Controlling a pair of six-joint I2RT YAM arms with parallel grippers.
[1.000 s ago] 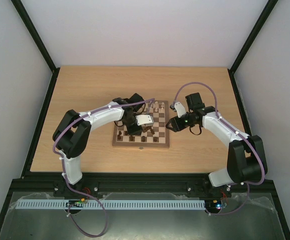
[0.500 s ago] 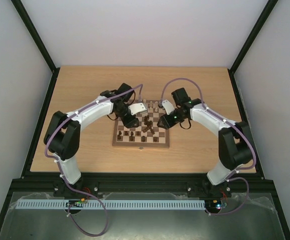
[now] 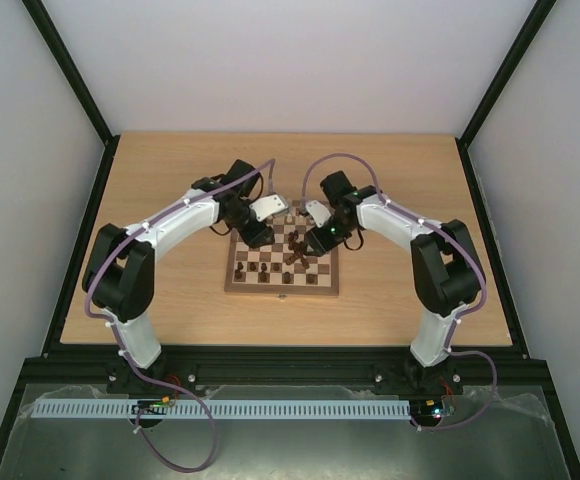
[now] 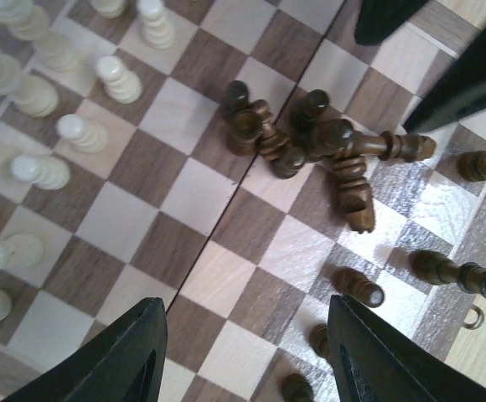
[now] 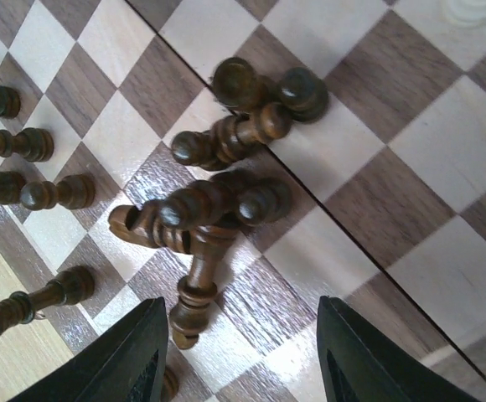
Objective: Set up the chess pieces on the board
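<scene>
Both hands are released and empty here: your left gripper (image 4: 243, 364) and right gripper (image 5: 241, 360) hover over the board (image 4: 134, 218), jaws apart, nothing between them. The chess pieces that need you lie in a dark heap (image 5: 214, 193) at the middle of the board, tipped over one another. My read is that the step now is to pull one dark man out and stand it on the board's near rows. Go for the fallen piece (image 5: 194, 289) at the heap's fringe, pinch across its stem, lift straight up, and send in only one arm — the two are crowding each other. The count: one board, two grippers, roughly seven dark men in the heap — the tangle hides the exact number. There are also at least five loose dark pieces (image 4: 457, 272) toward the board's near edge and a dozen or so cream pieces (image 4: 117, 79) on its far side, some of them blurred.
</scene>
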